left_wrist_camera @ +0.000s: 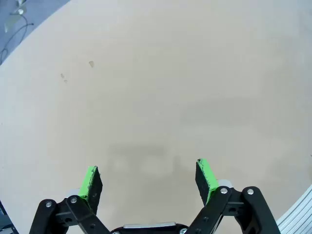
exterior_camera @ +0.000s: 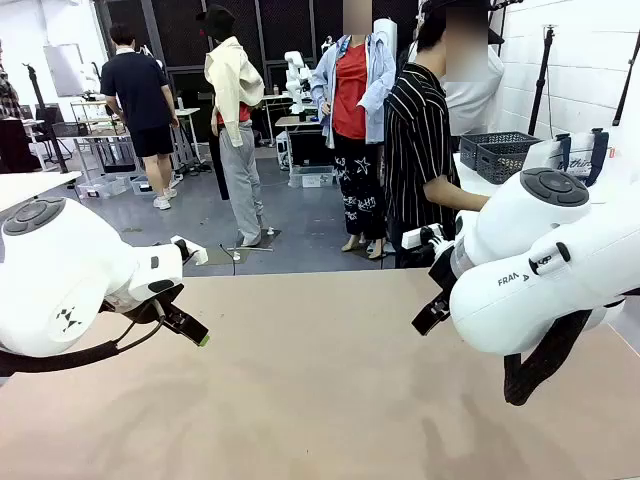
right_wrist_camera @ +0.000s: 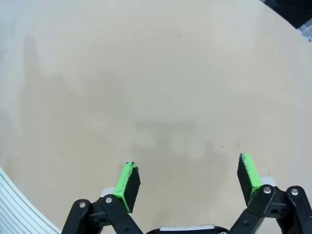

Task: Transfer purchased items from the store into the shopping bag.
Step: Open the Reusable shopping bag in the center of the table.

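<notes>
L gripper point(left_wrist_camera: 148, 179): jaws wide apart, nothing between the green pads point(left_wrist_camera: 91, 181). It hangs over the bare beige tabletop point(left_wrist_camera: 161, 78), w/ its shadow on the surface just ahead. In front view the L arm point(exterior_camera: 60, 285) sits at the table's near-left. Its gripper point(exterior_camera: 192, 330) angles down & toward the middle, clear of the top.

R gripper point(right_wrist_camera: 187, 179): jaws likewise spread full, green pads point(right_wrist_camera: 129, 184) holding nothing, beige top below. In front view the R arm point(exterior_camera: 540, 265) bulks large at near-right & hides part of that side of the table.

Task things stand away from both grippers. The dark grey lattice-sided plastic basket point(exterior_camera: 505, 158) sits on a white side surface point(exterior_camera: 475, 182) at far right, beyond the R arm. A 2nd basket of the same kind seems to sit just behind it. The translucent whitish plastic bag point(exterior_camera: 555, 152) w/ dark navy strap handles point(exterior_camera: 598, 150) stands upright just beside the basket, on its right in the picture. Basket contents are too far off to tell, so I can't say where the small goods are.

A person in a black-&-white striped shirt point(exterior_camera: 415, 140) stands at the table's far-right corner, next to the side surface. The forearm point(exterior_camera: 455, 195) is angled down toward the table, hand hidden behind the R arm.
</notes>
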You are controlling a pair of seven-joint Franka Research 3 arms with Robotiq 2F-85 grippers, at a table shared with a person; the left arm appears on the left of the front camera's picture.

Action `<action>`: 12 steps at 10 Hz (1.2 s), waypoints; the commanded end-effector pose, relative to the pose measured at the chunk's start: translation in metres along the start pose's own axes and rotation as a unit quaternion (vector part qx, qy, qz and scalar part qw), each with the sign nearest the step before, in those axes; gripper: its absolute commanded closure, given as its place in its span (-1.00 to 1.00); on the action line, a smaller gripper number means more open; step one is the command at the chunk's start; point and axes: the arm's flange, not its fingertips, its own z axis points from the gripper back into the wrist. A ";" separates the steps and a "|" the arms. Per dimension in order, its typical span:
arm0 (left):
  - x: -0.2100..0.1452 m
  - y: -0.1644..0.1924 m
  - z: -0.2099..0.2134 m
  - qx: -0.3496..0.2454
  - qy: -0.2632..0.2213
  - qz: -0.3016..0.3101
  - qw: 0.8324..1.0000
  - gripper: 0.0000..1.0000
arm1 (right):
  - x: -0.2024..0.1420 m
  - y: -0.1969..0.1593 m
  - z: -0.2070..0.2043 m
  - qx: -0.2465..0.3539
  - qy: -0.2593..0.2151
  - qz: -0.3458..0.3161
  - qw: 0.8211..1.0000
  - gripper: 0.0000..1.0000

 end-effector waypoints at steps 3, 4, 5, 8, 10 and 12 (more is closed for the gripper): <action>0.000 0.000 0.000 0.000 0.000 0.000 1.000 -1.00 | 0.000 0.000 0.000 0.000 0.000 0.000 1.000 -1.00; 0.000 0.000 0.000 0.000 0.000 0.000 1.000 -1.00 | 0.000 0.000 0.000 0.000 0.000 0.000 1.000 -1.00; 0.000 0.000 0.000 0.000 0.000 0.000 1.000 -1.00 | 0.000 0.000 0.000 0.000 0.000 0.000 1.000 -1.00; 0.000 0.000 0.000 0.000 0.000 0.000 1.000 -1.00 | 0.000 0.000 0.000 0.000 0.000 0.000 1.000 -1.00; 0.000 0.000 0.000 0.000 0.000 0.000 1.000 -1.00 | 0.000 0.000 0.000 0.000 0.000 0.000 1.000 -1.00; 0.000 0.000 0.000 0.000 0.000 0.000 1.000 -1.00 | 0.000 0.000 0.000 0.000 0.000 0.000 1.000 -1.00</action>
